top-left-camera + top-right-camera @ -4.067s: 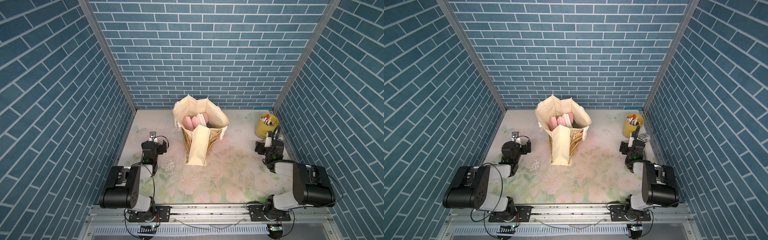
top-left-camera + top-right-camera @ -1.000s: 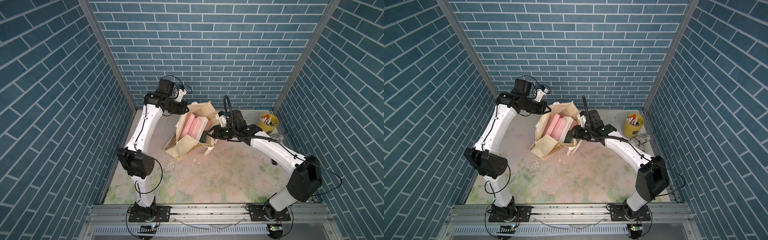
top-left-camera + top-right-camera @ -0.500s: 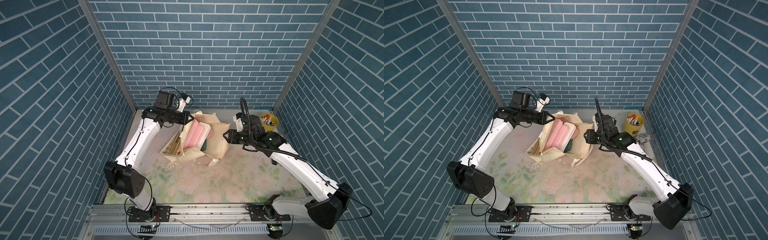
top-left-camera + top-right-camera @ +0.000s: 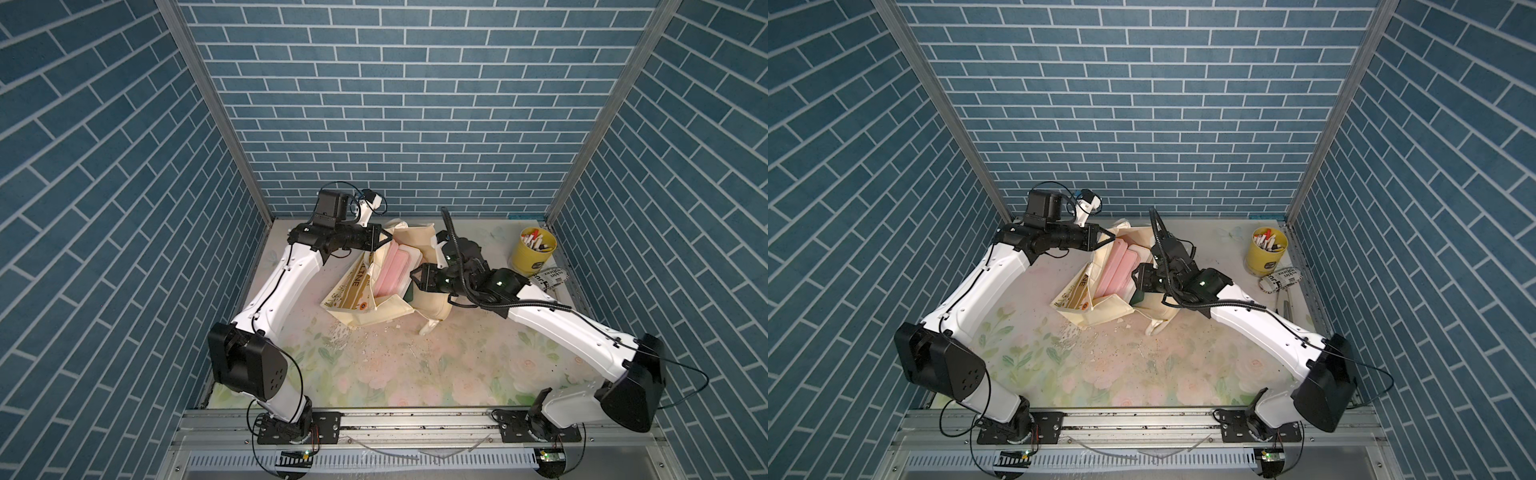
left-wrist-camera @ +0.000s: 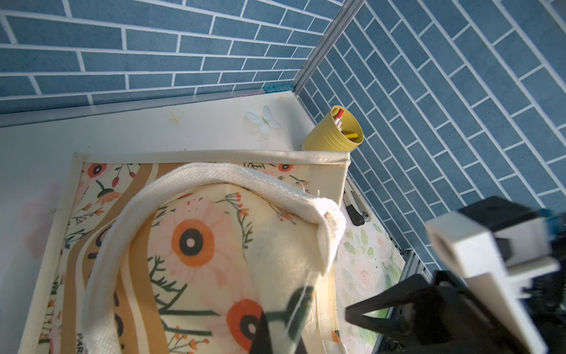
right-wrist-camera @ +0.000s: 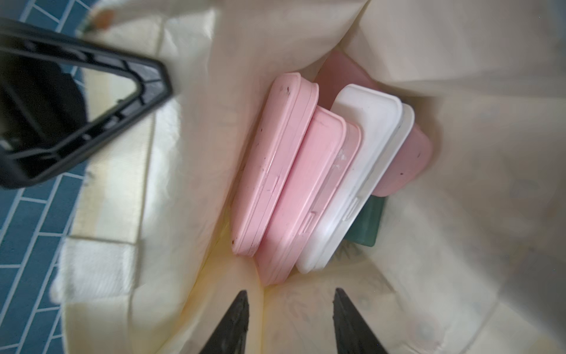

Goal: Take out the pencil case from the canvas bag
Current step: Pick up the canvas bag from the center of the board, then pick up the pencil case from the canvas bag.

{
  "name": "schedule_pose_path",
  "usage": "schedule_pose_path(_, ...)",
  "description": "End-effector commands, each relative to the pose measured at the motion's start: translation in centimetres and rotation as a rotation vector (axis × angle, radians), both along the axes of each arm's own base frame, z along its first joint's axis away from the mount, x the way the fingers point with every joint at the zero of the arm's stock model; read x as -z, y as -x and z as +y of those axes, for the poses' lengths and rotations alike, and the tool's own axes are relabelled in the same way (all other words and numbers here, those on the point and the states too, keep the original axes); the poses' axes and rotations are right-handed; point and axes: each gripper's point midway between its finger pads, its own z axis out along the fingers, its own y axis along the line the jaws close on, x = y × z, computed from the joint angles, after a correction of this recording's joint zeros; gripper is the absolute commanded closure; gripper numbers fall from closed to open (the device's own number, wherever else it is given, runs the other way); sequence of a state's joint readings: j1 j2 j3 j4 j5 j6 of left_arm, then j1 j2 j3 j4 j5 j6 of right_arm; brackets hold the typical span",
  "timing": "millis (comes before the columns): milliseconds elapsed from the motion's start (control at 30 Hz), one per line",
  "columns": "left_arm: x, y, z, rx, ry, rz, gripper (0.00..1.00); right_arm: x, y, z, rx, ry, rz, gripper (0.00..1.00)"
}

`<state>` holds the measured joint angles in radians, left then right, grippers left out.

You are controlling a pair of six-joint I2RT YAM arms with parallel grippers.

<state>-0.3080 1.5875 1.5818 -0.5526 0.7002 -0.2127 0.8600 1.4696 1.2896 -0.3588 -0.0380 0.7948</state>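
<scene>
Right gripper [image 6: 290, 291] agape at canvas bag [image 4: 376, 311] (left gripper [image 4: 384, 240] tight on rim)

White shells and bulky black joint housings clad the left arm [image 4: 286, 282] and right arm [image 4: 561, 328]. Thin black cables [image 4: 300, 374] loop along both; a ribbed black hose [image 4: 455, 241] arcs over the right. The left end effector [image 4: 388, 237] and right end effector [image 4: 413, 278] are black triangular skeleton frames.

Canvas bag [image 4: 388, 312] cream, floral print; cases [image 6: 275, 159] pink, white; pot [image 4: 533, 254] yellow.
</scene>
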Motion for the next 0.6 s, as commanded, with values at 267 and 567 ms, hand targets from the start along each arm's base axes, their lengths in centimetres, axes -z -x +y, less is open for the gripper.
schedule_pose_path(267, -1.7, 0.7, -0.6, 0.034, 0.055, -0.032, 1.0, -1.1, -5.6, 4.2, 0.141, -0.122, -0.021, 0.55)
schedule_pose_path(567, -1.4, 0.8, -1.0, 0.057, 0.077, -0.034, 1.0, 0.8, -7.1, 6.8, 0.124, -0.177, 0.011, 0.52)
